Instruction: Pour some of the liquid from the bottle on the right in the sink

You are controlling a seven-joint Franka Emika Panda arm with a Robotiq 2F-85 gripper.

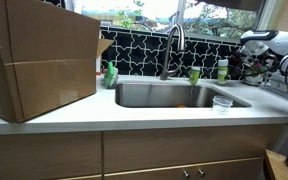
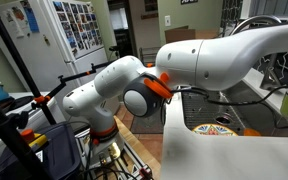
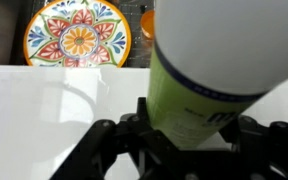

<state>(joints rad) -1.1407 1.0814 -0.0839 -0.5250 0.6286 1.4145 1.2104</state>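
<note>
Pale-green and white-capped, the bottle (image 3: 209, 80) fills the wrist view. The gripper (image 3: 184, 140) has its black jaws clamped on the bottle's body, above the white counter (image 3: 44, 110) just beside the sink (image 3: 2, 30), where a patterned plate (image 3: 79, 35) lies. In an exterior view a cardboard box (image 1: 39, 60) stands off the sink's end away from the arm (image 1: 269, 45). A green soap bottle (image 1: 110, 75) sits at the sink's back rim, and a clear cup (image 1: 221, 103) at its near corner. In an exterior view the arm reaches toward the sink.

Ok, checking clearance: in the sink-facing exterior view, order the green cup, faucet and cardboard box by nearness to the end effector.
From the end effector holding the bottle, far right:
1. Green cup, right of faucet.
2. Faucet, centre back.
3. Cardboard box, far left.
</note>
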